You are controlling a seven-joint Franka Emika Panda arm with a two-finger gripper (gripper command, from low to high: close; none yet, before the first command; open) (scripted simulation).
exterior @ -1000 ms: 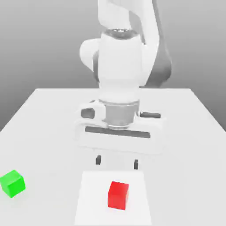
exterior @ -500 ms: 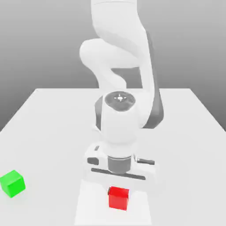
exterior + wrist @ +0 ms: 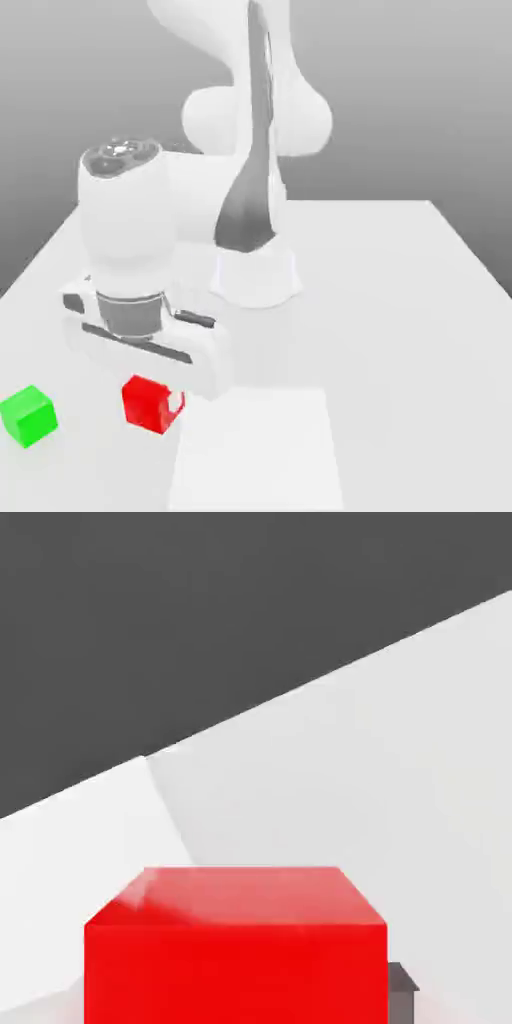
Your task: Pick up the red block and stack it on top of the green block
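In the exterior view the white arm (image 3: 240,150) rises from its base near the middle of the frame and bends down toward the lower left, where its hand hangs over the pale bench (image 3: 400,300). Beneath the hand the claw (image 3: 150,402) is clenched on the red block (image 3: 147,403), which sits low in the frame, left of centre. One light-coloured finger (image 3: 176,403) shows against the block's side on the exterior view's right. The block's lower edge sits close above the bench surface; whether it touches the bench or is lifted clear cannot be told from here. The green block (image 3: 27,415) rests on the bench at the lower left edge of the frame, near the red block but apart from it, on the exterior view's left of it. A lighter square patch (image 3: 255,450) lies on the bench at the bottom centre, just beside the red block on the exterior view's right. In the hand view the red block (image 3: 236,952) takes up the lower centre of the frame, its top face and one broad side visible, with a dark grey fingertip (image 3: 402,990) at its lower right corner. Behind it the bench (image 3: 380,772) slopes across the middle of the frame, under a dark grey background in the upper part.
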